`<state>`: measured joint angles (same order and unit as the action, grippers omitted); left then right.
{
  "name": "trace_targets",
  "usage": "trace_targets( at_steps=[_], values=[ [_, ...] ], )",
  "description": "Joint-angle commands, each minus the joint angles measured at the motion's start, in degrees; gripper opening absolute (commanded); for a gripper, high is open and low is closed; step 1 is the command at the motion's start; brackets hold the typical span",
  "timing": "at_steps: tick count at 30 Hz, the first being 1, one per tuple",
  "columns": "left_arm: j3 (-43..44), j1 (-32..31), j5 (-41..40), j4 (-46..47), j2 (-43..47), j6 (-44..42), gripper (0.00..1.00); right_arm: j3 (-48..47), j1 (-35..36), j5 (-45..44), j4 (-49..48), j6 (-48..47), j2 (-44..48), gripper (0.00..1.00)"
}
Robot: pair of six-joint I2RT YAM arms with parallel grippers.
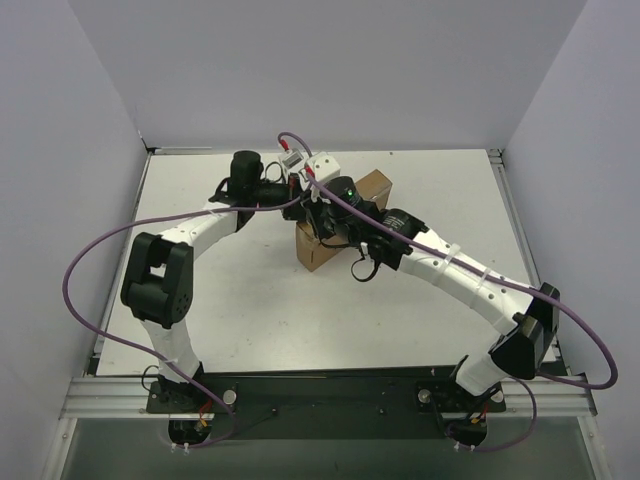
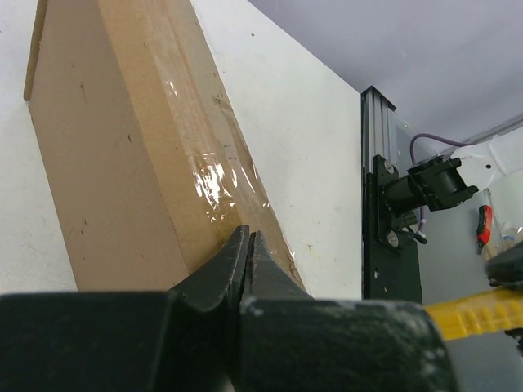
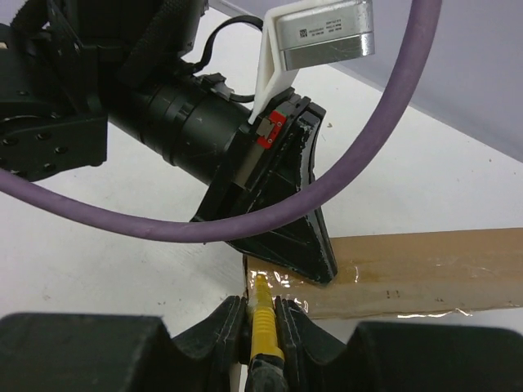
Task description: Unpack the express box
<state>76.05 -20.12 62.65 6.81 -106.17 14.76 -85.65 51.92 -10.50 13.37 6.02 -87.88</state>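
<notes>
The express box [image 1: 318,255] sat near the middle of the table [image 1: 250,330], a little toward 12 o'clock. In the top view its length ran from 7 to 1 o'clock. The left gripper [image 2: 248,238] met the box's upper edge from 10 o'clock. The right gripper [image 3: 261,304] reached in from 4 o'clock with a utility knife [image 3: 263,331] between its fingers. The knife's tip lay at the box's edge, just beside the left gripper.

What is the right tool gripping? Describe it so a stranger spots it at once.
On the white table, find the brown cardboard box near its middle. At the box's taped edge, the right tool is shut on a slim utility knife, its tip toward the clear tape. It alone is bright yellow; the box and grippers around it are brown and black.
</notes>
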Motion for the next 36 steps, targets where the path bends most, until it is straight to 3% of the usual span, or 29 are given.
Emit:
trace_targets(
  at_steps=[1,6,36],
  values=[
    [-4.15,-1.06,-2.98,7.66,-2.02,7.46,0.0,0.65,1.6,-3.65,-4.66,-0.31,3.85,0.0],
    [-5.12,-1.24,-3.77,14.63,-3.69,15.46,0.0,0.92,3.01,-3.21,-5.37,-1.89,3.85,0.0],
    [-6.97,-2.03,-5.26,13.93,-4.48,15.03,0.0,8.21,4.77,-4.61,-16.71,-11.29,2.97,0.0]
  ],
)
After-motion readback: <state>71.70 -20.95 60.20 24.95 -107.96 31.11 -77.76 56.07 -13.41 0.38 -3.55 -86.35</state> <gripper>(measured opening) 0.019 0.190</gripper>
